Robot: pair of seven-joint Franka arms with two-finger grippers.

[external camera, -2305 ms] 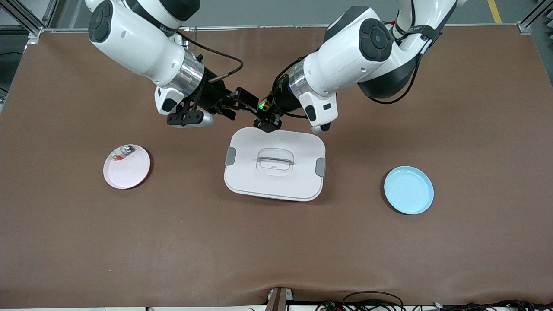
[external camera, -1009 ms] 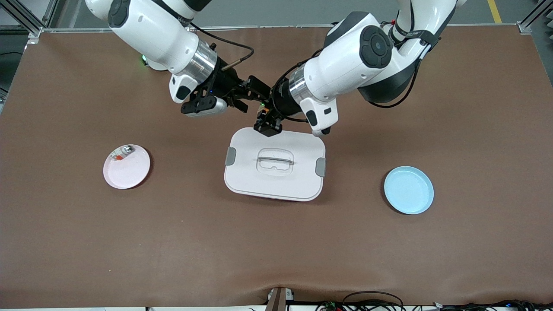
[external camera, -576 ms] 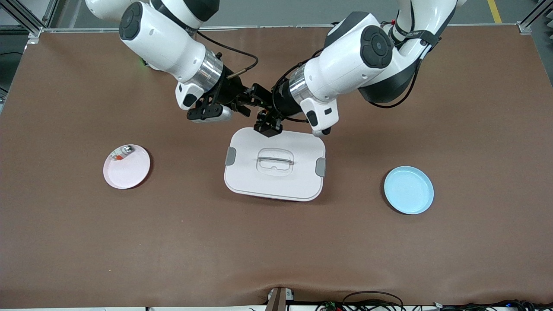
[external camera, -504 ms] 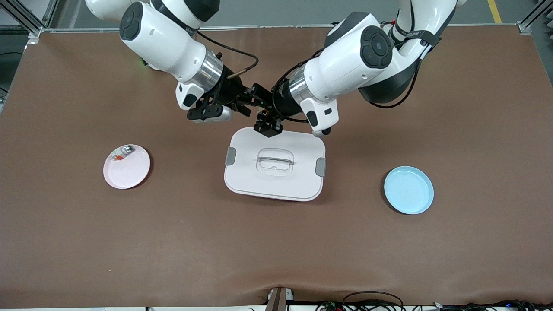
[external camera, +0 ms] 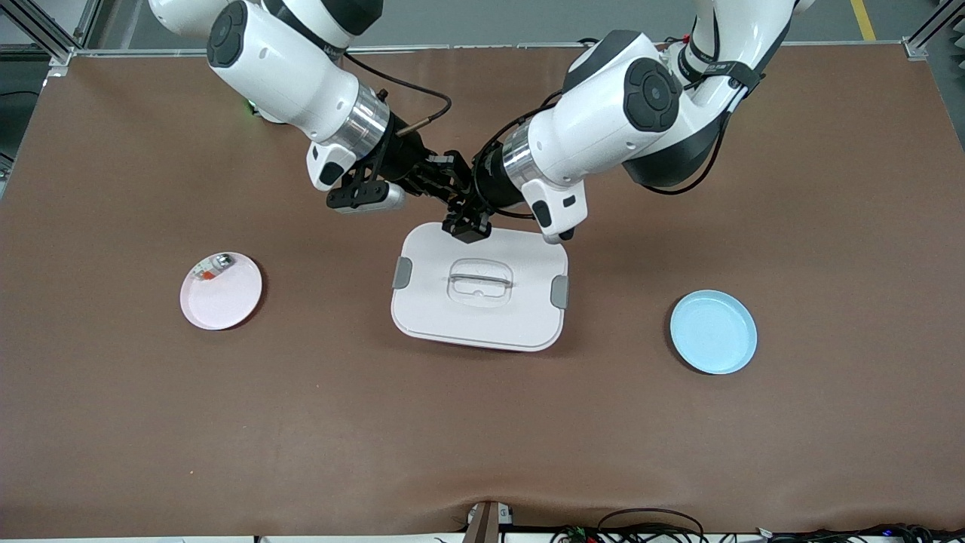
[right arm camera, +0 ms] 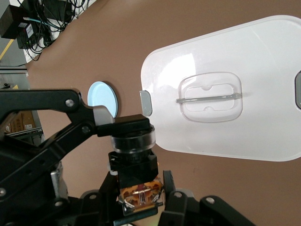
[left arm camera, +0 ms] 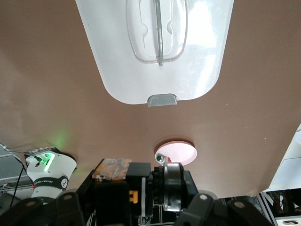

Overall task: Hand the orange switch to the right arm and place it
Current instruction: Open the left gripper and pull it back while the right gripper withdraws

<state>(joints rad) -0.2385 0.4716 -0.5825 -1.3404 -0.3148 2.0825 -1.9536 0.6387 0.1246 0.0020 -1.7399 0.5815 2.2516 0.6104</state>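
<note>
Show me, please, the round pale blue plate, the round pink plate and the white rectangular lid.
Round pale blue plate (external camera: 713, 332), front view, its centre.
Round pink plate (external camera: 226, 298), front view, bare middle.
White rectangular lid (external camera: 452, 317), front view, flat top.

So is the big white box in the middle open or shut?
Shut. The white lid lies flat over the box, covering it fully, with its grey clips at both ends. Nothing inside can be seen.

Brown table (external camera: 151, 422), white lidded box (external camera: 520, 317) with grey clips, pink plate (external camera: 226, 302), pale blue plate (external camera: 713, 332)
</note>
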